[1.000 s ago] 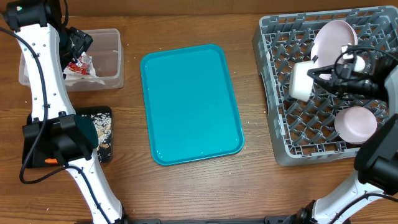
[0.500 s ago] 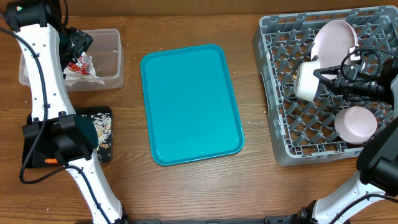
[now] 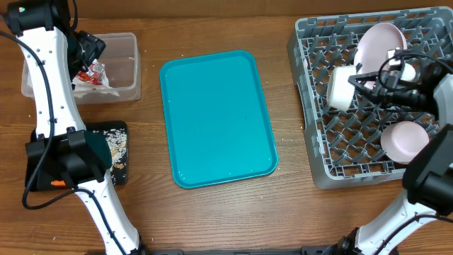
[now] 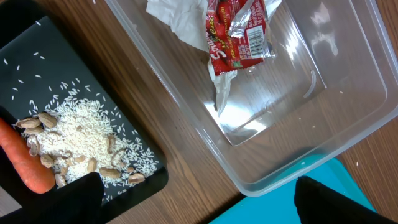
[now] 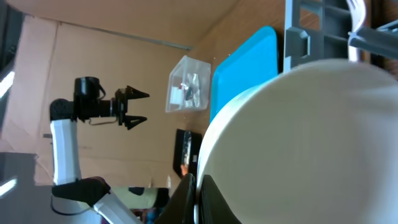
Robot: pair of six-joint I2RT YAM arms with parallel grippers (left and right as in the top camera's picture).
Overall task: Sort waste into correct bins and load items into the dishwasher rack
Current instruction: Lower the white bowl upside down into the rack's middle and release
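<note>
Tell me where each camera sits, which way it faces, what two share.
Overhead: above the table, straight down on teal tray, dishwasher rack, both arms.
Left wrist: on the left arm, down into clear tub and black tray; own fingertips at bottom edge.
Right wrist: sideways across the table; white cup fills it, pinched by right end effector.
Shared: overhead and left wrist both show tub and black tray.

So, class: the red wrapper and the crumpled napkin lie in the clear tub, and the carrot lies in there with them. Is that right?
Not quite. The carrot lies on the black tray, beside the rice, as the left wrist view shows. The red wrapper and the napkin do lie in the clear tub.
</note>
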